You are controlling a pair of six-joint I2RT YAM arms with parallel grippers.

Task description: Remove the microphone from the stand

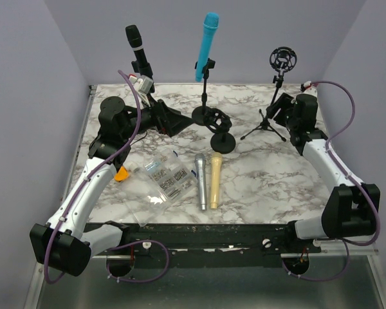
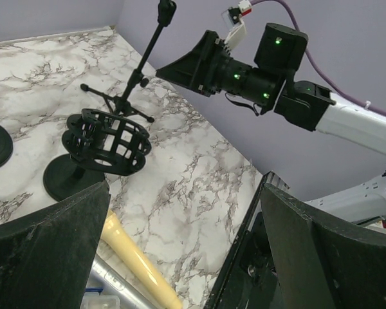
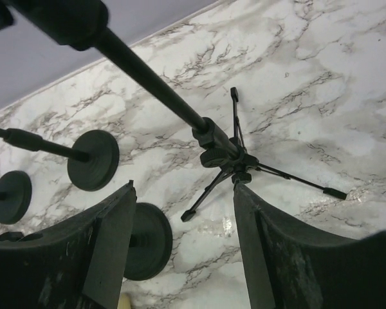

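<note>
A bright blue microphone leans slightly right, clipped atop a slim black stand with a round base, at the rear middle of the worktop. A black microphone stands upright to its left.

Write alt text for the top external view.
A black microphone and a blue microphone stand upright at the back of a marble table; a silver microphone and a gold microphone lie in front. Left arm and right arm reach in.

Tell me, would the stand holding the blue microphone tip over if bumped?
Probably. The blue microphone sits high and tilted on a thin stand, so it looks top-heavy. Its round base looks small, so a push near the top might topple it; a low nudge may only slide it.
</note>
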